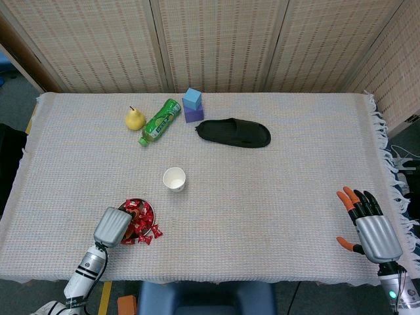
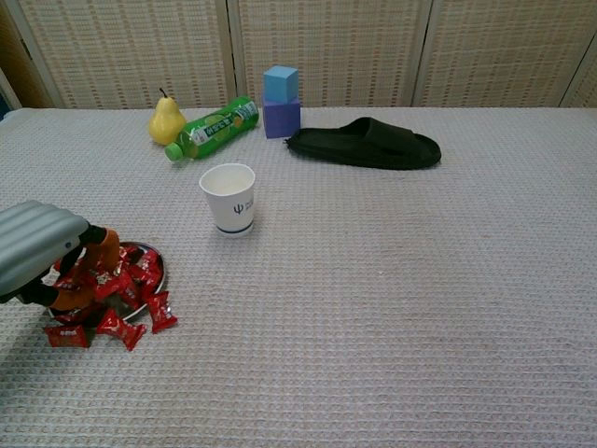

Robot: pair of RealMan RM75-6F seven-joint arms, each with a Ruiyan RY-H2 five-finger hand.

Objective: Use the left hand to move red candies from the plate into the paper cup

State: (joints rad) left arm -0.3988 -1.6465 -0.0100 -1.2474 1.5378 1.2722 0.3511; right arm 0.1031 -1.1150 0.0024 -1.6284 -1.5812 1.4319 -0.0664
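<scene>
While its fingertips dip among the red candies [image 2: 117, 285] on the plate [image 2: 157, 263], the left robot hand [image 2: 37, 250] shows no clear grasp; I cannot tell. 3 candies lie spilled on the desk [image 2: 373, 299]. The paper cup [image 2: 229, 198] stands upright nearby, and the right robot hand [image 1: 371, 226] rests released, fingers spread.

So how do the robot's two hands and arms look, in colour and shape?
Both hands, left hand and right hand, have a ribbed grey metallic back shell. The fingers are black with orange tips. The left forearm is a silver-white cylinder with black rings.
</scene>
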